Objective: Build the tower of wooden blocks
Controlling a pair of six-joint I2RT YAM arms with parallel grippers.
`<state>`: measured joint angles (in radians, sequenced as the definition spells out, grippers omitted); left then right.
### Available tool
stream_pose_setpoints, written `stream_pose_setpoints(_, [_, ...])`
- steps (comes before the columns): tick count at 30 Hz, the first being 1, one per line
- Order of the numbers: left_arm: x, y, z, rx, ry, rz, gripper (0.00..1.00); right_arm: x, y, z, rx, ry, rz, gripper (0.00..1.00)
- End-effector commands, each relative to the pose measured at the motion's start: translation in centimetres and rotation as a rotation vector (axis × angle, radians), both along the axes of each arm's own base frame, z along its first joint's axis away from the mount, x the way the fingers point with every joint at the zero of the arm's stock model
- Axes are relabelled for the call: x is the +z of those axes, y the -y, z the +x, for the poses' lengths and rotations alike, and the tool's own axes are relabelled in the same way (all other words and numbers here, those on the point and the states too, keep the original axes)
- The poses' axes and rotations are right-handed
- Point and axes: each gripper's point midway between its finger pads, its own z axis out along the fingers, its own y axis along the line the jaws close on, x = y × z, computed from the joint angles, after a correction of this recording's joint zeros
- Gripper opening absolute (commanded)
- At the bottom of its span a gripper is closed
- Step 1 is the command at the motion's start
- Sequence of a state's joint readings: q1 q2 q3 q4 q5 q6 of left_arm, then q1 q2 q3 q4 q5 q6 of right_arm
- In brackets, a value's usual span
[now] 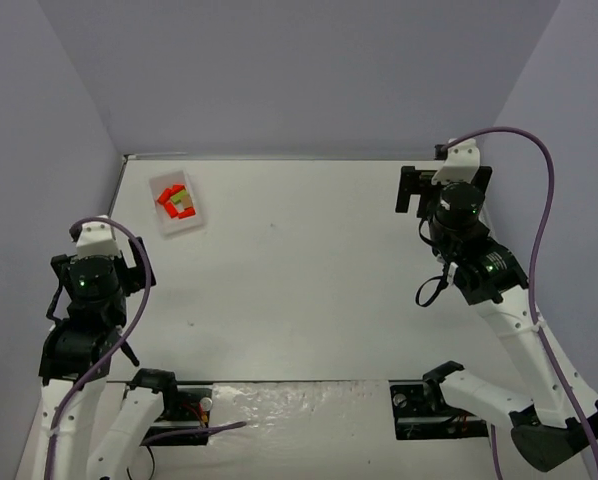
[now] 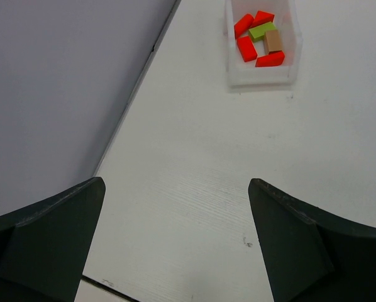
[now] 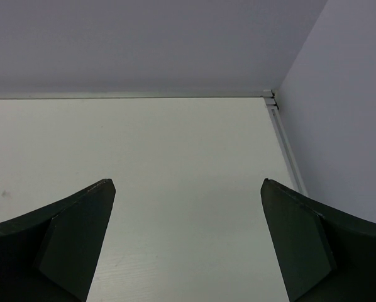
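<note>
Spanning the enclosure between pale lavender walls [image 1: 279, 70], a white table [image 1: 309, 290] carries two black-and-white robot arms bolted at its near edge. The left arm [image 1: 84, 290] rises along the left side. The right arm [image 1: 499, 300] reaches toward the far right corner, and each trails a purple cable [image 1: 549, 185].

The left gripper [image 2: 175, 182] hangs above bare tabletop near the left wall, its two dark fingers spread wide with nothing between them. The right gripper [image 3: 188, 182] is likewise spread wide and empty, facing the far right corner where table meets walls.

A clear white plastic tray [image 2: 261, 77] sits on the table at the far left, ahead of the left gripper and well apart from it, and farther still from the right arm. Inside the tray lie the wood blocks [image 2: 258, 39], loose and jumbled together, none stacked. Several red-orange blocks [image 2: 246, 48] ring a yellow-green stick [image 2: 262, 30] and a tan piece [image 2: 274, 41], which touch each other near the tray's middle. Every block in view is in the tray.
</note>
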<state>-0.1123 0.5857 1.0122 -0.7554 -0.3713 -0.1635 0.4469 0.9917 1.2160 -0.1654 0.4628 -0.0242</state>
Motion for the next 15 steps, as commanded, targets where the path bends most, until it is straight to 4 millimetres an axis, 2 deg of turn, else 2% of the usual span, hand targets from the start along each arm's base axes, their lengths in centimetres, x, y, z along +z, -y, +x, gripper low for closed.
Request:
stream_pose_setpoints(1, [1.0, 0.9, 4.4, 0.036, 0.033, -0.085, 0.97, 0.2, -2.5, 2.7, 0.039, 0.026, 0.088, 1.0])
stream_pose_setpoints(4, [1.0, 1.1, 7.0, 0.055, 0.039, -0.098, 0.97, -1.0, -3.6, 3.4, 0.071, 0.002, 0.111, 1.0])
stream_pose_setpoints(9, [-0.6, 0.8, 14.7, 0.087, 0.009, -0.138, 0.97, -3.4, -5.3, 4.2, 0.132, -0.056, 0.107, 1.0])
stream_pose_setpoints(11, [-0.8, 0.0, 17.5, 0.116, 0.007, -0.173, 0.97, -3.6, -5.5, 4.3, 0.148, -0.065, 0.097, 1.0])
stream_pose_setpoints(15, [-1.9, -3.2, 23.3, 0.192, 0.005, -0.186, 0.97, -4.3, -5.9, 4.5, 0.178, -0.083, 0.064, 1.0])
